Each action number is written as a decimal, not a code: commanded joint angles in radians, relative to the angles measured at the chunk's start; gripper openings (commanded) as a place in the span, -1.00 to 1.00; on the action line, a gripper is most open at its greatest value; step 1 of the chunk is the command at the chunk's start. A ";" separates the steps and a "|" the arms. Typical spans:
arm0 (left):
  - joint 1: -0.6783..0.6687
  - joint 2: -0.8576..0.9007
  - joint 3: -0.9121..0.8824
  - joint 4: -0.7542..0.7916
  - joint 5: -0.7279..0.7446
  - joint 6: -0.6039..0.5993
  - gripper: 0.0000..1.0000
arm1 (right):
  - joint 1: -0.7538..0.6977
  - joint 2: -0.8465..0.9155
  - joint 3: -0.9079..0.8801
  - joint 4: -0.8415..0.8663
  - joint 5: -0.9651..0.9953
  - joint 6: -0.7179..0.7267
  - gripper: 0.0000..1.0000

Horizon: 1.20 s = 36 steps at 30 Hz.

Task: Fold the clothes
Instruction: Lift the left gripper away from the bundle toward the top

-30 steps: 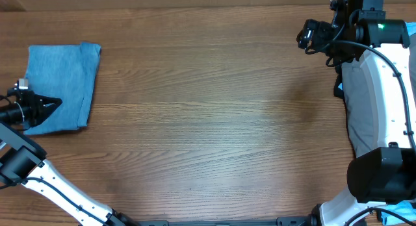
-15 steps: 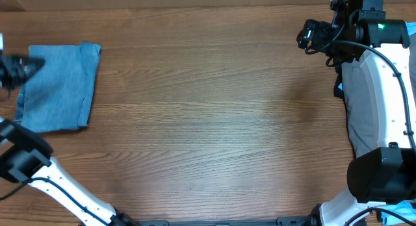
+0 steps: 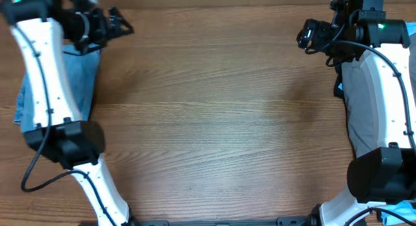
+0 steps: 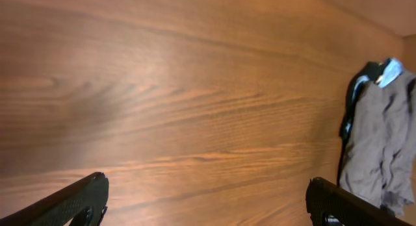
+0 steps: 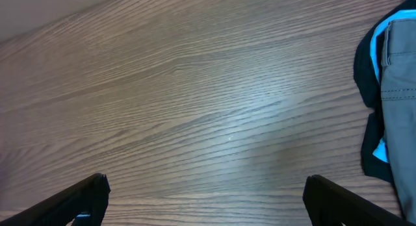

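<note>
From above, the folded blue jeans are laid at the left edge of the table, partly under the left arm, so the middle is left free. In the left wrist view, the left end effector is spread wide with nothing held, and the grey trousers are heaped far across bare wood. In the right wrist view, the right end effector is spread wide and empty, the grey trousers close at its right, likely to be picked next.

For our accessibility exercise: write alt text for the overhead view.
Folded blue jeans lie at the table's left edge, partly under the left arm. Grey trousers lie at the right edge. The left hand and right hand are open.
</note>
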 commanded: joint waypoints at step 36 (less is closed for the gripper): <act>-0.541 -0.037 -0.001 -0.097 -0.518 -0.280 1.00 | -0.003 -0.001 0.002 0.005 0.003 -0.003 1.00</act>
